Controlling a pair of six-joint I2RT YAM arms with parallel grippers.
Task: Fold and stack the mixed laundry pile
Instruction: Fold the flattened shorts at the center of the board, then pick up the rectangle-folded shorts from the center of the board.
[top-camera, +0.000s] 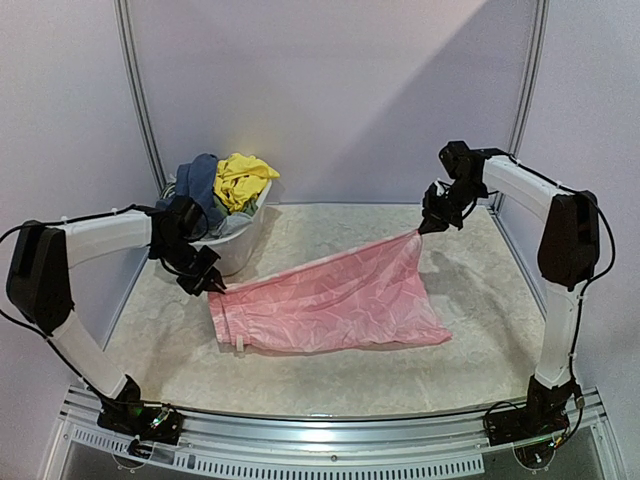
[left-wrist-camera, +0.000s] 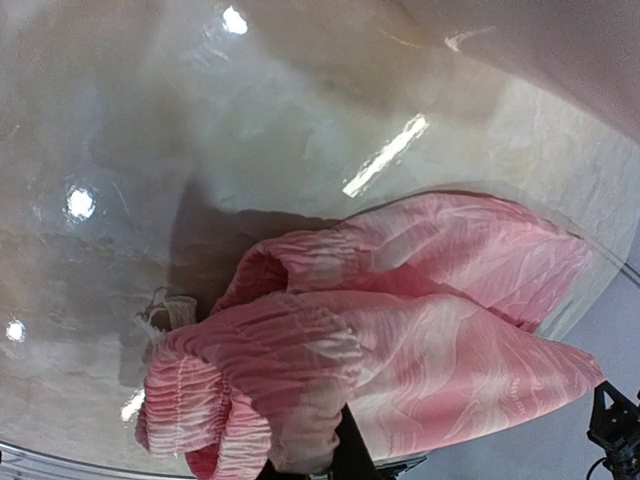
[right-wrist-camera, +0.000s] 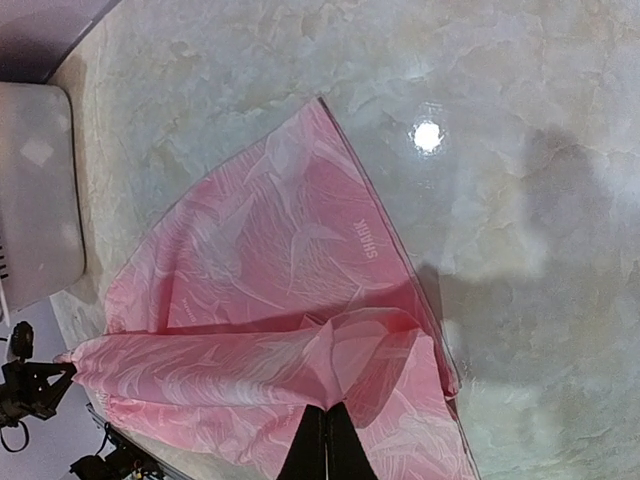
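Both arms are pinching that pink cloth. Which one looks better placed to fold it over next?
Probably the right: the right gripper holds a corner of the pink cloth lifted clear of the table, free to sweep across. The left gripper holds the gathered waistband lower, a natural anchor.

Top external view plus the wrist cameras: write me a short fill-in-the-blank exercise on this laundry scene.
The left gripper and right gripper are both shut on one garment, coloured ____.
Its gathered waistband is at the ____ gripper.
The white tub holds a blue-grey piece and a ____ one.
Missing: pink; left; yellow.
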